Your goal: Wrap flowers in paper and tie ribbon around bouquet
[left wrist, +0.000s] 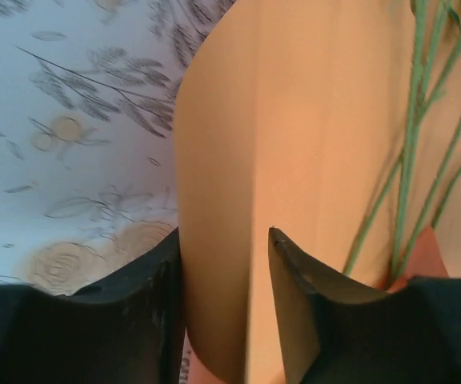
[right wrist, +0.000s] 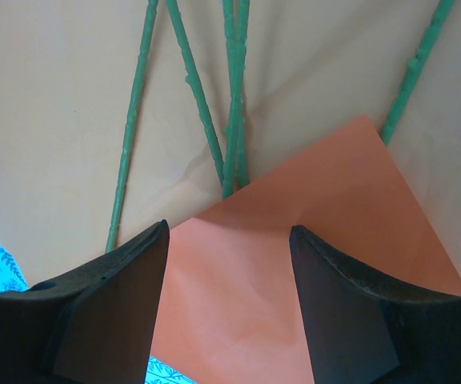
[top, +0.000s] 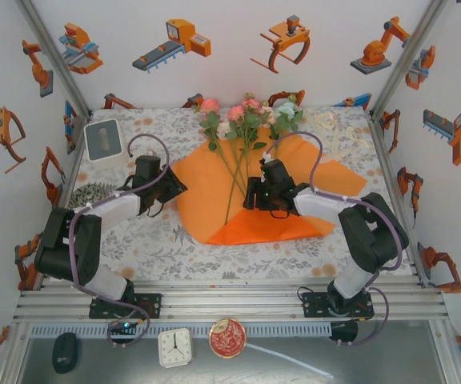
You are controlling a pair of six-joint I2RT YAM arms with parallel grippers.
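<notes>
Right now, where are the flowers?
In the top view, the flowers lie in the middle of the table on the orange paper, between the left gripper and the right gripper, with their blooms toward the far wall.

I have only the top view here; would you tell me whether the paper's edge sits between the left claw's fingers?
Observer: Yes, the left edge of the paper sits inside the left claw, whose fingers stand apart.
Operator: Thank you. And the right claw?
Observer: The right claw is open too, above a folded-up flap of the paper.
Operator: Where do the stems end?
Observer: The middle stems run down to that flap's edge.
</notes>
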